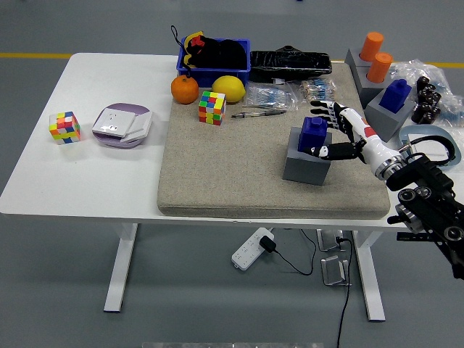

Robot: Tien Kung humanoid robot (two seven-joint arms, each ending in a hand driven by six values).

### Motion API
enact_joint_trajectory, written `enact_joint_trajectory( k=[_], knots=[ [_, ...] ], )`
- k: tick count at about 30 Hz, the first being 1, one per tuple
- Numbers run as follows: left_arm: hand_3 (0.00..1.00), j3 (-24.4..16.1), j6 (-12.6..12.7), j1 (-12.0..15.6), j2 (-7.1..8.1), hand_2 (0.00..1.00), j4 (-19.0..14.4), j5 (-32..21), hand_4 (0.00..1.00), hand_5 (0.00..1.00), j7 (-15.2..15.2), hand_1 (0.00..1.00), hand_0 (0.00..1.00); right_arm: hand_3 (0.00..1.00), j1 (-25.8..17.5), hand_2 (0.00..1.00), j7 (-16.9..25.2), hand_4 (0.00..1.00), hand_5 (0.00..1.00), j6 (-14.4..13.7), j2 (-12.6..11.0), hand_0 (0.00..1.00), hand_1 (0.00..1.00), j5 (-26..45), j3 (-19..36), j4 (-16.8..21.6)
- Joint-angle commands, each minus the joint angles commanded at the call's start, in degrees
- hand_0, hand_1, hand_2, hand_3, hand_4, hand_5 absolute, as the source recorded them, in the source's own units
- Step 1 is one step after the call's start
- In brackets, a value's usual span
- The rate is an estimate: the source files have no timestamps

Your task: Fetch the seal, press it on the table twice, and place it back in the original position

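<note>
A blue seal [313, 133] stands upright in a grey block holder [303, 167] on the right half of the beige mat [232, 174]. My right hand [326, 131] reaches in from the right and brackets the seal. Its thumb lies low at the seal's front right, and its fingers [338, 116] are spread behind and to the right of the seal. I cannot tell if they touch it. The seal sits in its holder. My left arm is out of view.
At the mat's back left are a colour cube [212, 107], an orange [185, 89], a lemon [228, 88] and a blue bin [214, 61]. A second blue seal [396, 94] and orange cylinders [375, 56] stand far right. Another cube [64, 127] and a purple-white box [122, 125] lie left.
</note>
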Motion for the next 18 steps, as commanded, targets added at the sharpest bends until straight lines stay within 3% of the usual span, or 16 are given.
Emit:
enact_joint_trajectory(
  k=[17, 18],
  knots=[
    [0.720, 0.31, -0.10, 0.08, -0.36, 0.684, 0.05, -0.08, 0.632, 0.236, 0.02, 0.693, 0.718, 0.758, -0.22, 0.711, 0.86, 0.852, 0.002, -2.65, 0.47, 0.672, 0.681, 0.65, -1.88, -1.34],
    [0.720, 0.31, -0.10, 0.09, -0.37, 0.684, 0.05, -0.07, 0.632, 0.236, 0.02, 0.693, 0.718, 0.710, -0.22, 0.636, 0.89, 0.802, 0.002, -2.80, 0.47, 0.637, 0.607, 0.66, -1.98, -1.35]
  ],
)
